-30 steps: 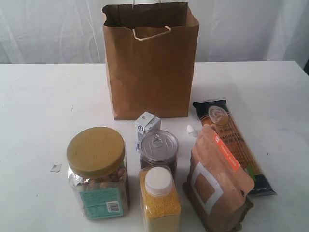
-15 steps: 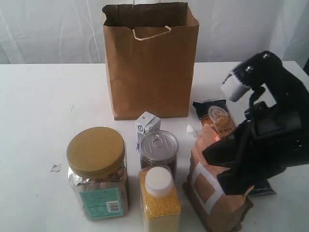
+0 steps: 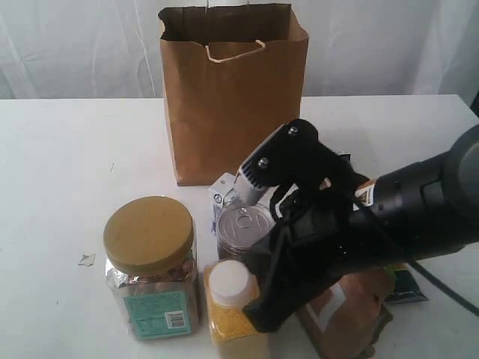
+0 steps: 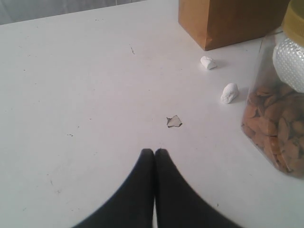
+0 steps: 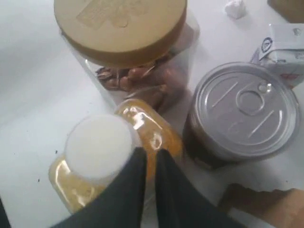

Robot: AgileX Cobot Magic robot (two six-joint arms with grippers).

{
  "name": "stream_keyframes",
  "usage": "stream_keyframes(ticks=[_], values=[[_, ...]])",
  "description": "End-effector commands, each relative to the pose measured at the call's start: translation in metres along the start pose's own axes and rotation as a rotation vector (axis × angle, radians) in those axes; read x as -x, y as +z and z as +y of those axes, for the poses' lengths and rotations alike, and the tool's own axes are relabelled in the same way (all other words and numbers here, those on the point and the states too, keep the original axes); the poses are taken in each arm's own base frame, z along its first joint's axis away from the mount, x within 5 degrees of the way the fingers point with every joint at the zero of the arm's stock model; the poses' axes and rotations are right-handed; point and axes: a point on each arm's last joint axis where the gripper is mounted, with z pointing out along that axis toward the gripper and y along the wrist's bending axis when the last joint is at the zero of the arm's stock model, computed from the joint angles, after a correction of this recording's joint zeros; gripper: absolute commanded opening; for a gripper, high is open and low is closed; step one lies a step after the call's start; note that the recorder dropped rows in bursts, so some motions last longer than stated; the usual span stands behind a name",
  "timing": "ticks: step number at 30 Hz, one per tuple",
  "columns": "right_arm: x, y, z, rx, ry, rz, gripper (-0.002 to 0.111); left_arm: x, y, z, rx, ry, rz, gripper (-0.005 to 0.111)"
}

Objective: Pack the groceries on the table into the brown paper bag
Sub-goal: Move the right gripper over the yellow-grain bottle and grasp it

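Note:
The brown paper bag (image 3: 232, 97) stands upright and open at the back of the table (image 3: 67, 172). In front of it stand the tan-lidded jar (image 3: 150, 262) (image 5: 123, 28), tin can (image 3: 241, 224) (image 5: 242, 111), small carton (image 3: 223, 191) (image 5: 280, 47), white-capped bottle (image 3: 228, 299) (image 5: 97, 147) and pouch (image 3: 352, 310). Only the dark end of the spaghetti pack (image 3: 404, 288) shows behind the arm. My right gripper (image 3: 260, 315) (image 5: 151, 153) hangs over the bottle's shoulder beside its cap, fingers a narrow gap apart, holding nothing. My left gripper (image 4: 154, 152) is shut and empty above bare table, left of the jar (image 4: 275, 128).
A small torn scrap (image 3: 86, 259) (image 4: 174, 121) lies left of the jar. Two white crumpled lumps (image 4: 208, 62) (image 4: 229, 93) lie between the bag and the jar. A white curtain hangs behind the table. The right arm covers the pouch's top.
The right arm has swung in from the right, across the pouch, down to the bottle. Its fingers have parted slightly. The bottle's cap has shifted left. The left gripper stays shut.

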Motion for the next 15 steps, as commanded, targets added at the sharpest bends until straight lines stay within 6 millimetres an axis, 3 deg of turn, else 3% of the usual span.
stream_keyframes(ticks=[1,5,7,15], values=[[-0.004,0.001,0.006,0.028,-0.044,0.056,0.032,-0.001,0.000,0.000,-0.004,0.003,-0.006,0.000],[-0.005,0.001,0.007,0.035,-0.044,0.066,0.067,-0.001,0.000,0.000,-0.004,0.003,-0.006,0.000],[-0.003,0.001,0.005,0.017,-0.050,0.044,0.077,-0.001,0.000,0.000,-0.004,0.003,-0.006,0.000],[0.002,-0.012,0.006,-0.012,0.000,-0.025,0.080,-0.001,0.000,0.000,-0.004,0.003,-0.006,0.000]])
